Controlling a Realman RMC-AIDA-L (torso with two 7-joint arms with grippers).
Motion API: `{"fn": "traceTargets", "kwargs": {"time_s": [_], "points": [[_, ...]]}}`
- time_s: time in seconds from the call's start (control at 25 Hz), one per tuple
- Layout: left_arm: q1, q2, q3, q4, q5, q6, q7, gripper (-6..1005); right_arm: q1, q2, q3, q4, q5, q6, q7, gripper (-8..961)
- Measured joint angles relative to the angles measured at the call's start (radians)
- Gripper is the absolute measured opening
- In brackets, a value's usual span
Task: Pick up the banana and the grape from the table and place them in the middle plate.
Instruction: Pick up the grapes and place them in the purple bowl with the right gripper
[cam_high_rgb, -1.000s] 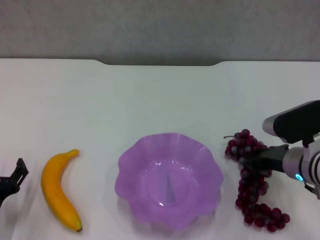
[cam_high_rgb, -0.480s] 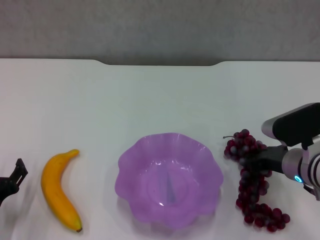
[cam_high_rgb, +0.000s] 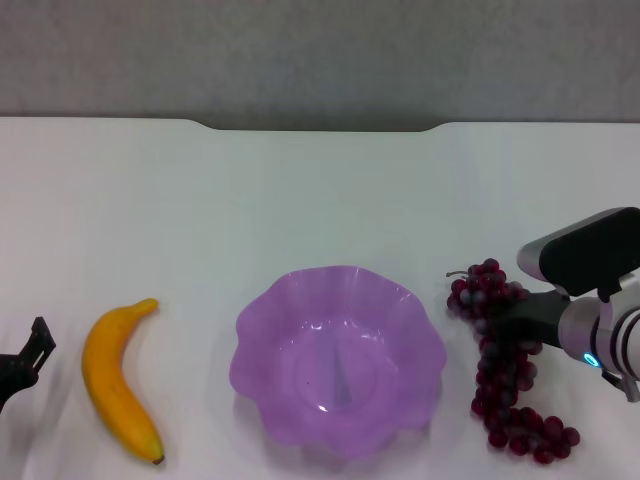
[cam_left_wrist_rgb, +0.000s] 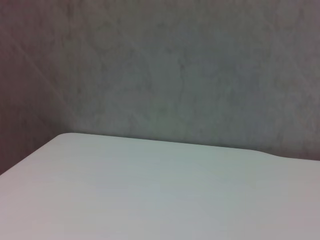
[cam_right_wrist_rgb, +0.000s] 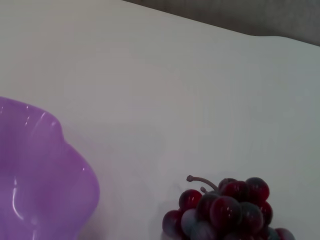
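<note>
Grapes (cam_high_rgb: 503, 352) lie at the lower right of the head view, just right of the middle plate (cam_high_rgb: 337, 350), which sits low in the centre on the table (cam_high_rgb: 300, 190). The right gripper (cam_high_rgb: 505, 322) reaches into the bunch's upper part (whether its fingers are closed I cannot tell). The banana (cam_high_rgb: 118, 378) lies lower left, with the left gripper (cam_high_rgb: 22, 362) parked at the left edge, its state unclear.

The right wrist view showed the stem end of the grape bunch (cam_right_wrist_rgb: 227, 210), shiny dark red-purple berries with a thin brown stem curling off the cluster, resting on the white table (cam_right_wrist_rgb: 165, 85). The wavy rim of the translucent purple plate (cam_right_wrist_rgb: 42, 182) lay near the bunch but apart from it, with bare tabletop between them. Beyond, the table's far edge met a grey wall (cam_right_wrist_rgb: 260, 17).
</note>
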Motion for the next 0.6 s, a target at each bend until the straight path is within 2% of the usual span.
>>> {"fn": "traceTargets", "kwargs": {"time_s": [0.44, 0.6], "points": [[0.000, 0.000, 0.000, -0.001, 0.000, 0.000, 0.000, 870, -0.004, 0.000, -0.002, 0.000, 0.001, -0.012, 0.000, 133], [0.000, 0.000, 0.000, 0.000, 0.000, 0.001, 0.000, 869, -0.005, 0.000, -0.002, -0.001, 0.001, -0.014, 0.000, 133]]}}
